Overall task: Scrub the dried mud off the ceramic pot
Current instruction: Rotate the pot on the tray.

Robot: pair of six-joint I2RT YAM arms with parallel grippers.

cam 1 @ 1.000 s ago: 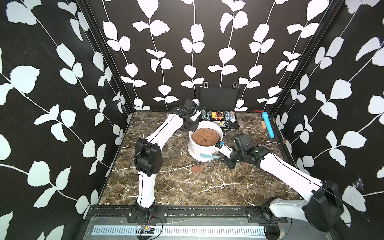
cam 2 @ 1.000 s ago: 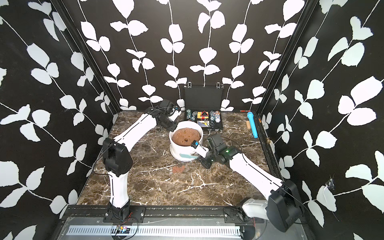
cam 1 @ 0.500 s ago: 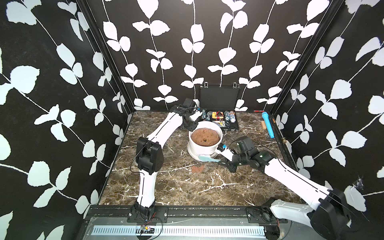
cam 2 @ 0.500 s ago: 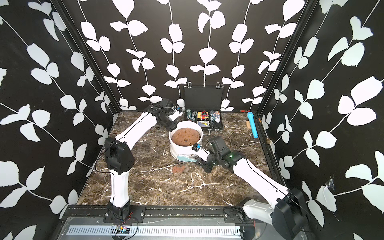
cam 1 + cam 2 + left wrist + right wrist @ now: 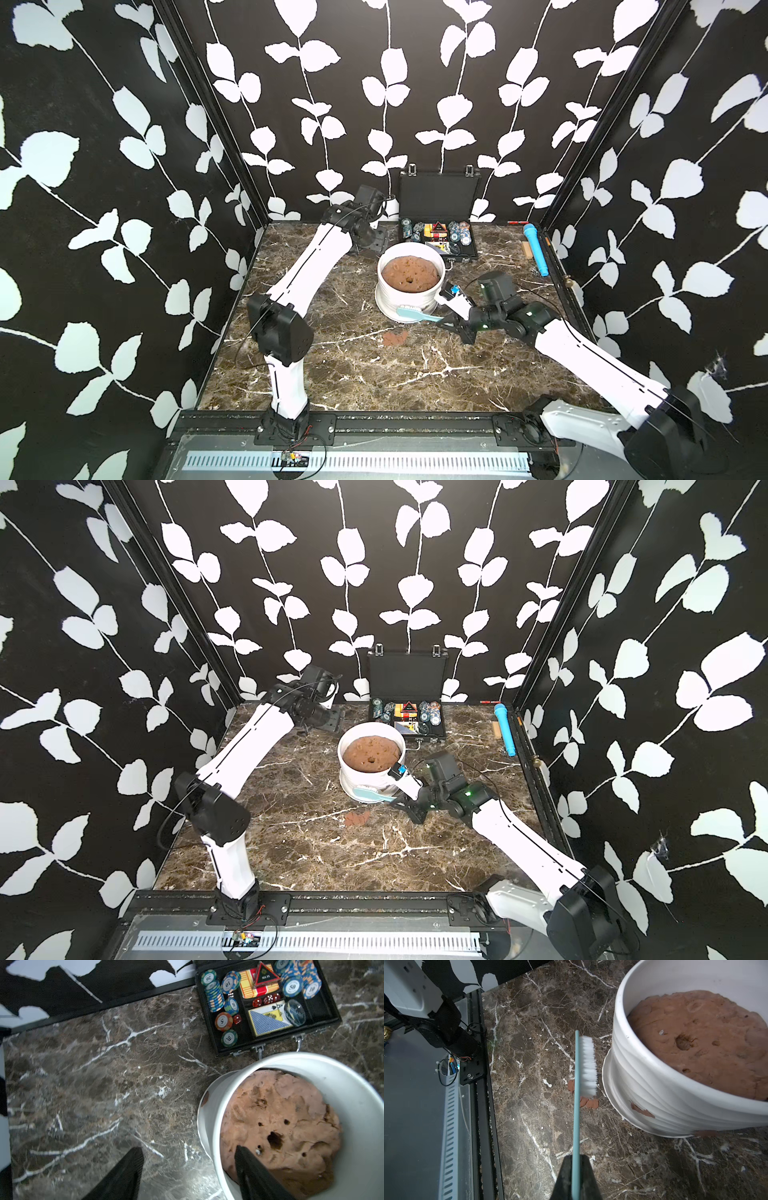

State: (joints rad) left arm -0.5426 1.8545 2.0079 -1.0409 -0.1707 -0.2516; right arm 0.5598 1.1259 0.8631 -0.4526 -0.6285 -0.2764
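The white ribbed ceramic pot (image 5: 405, 298) (image 5: 368, 776) (image 5: 295, 1059) (image 5: 654, 1088) stands on a saucer mid-table. Dried mud sticks low on its wall (image 5: 641, 1112), and more flakes lie on the table in front (image 5: 395, 338) (image 5: 357, 818) (image 5: 589, 1103). My right gripper (image 5: 449, 320) (image 5: 576, 1157) is shut on the light-blue brush (image 5: 415, 313) (image 5: 372, 796) (image 5: 577, 1105). The white bristles (image 5: 588, 1068) face the pot's base, a small gap away. My left gripper (image 5: 376, 241) (image 5: 188, 1148) is open at the pot's far-left rim, one finger over the filling, one over the table.
A brown lumpy mound (image 5: 410, 273) fills the pot. An open black case of poker chips (image 5: 438, 237) stands just behind it. A blue cylinder (image 5: 536, 249) lies at the back right by the wall. The black front rail (image 5: 481, 1084) runs along the table's front edge.
My left gripper has opened at the pot's far rim, where it was shut a second ago. The right wrist shifted slightly; the brush stays at the pot's front base.
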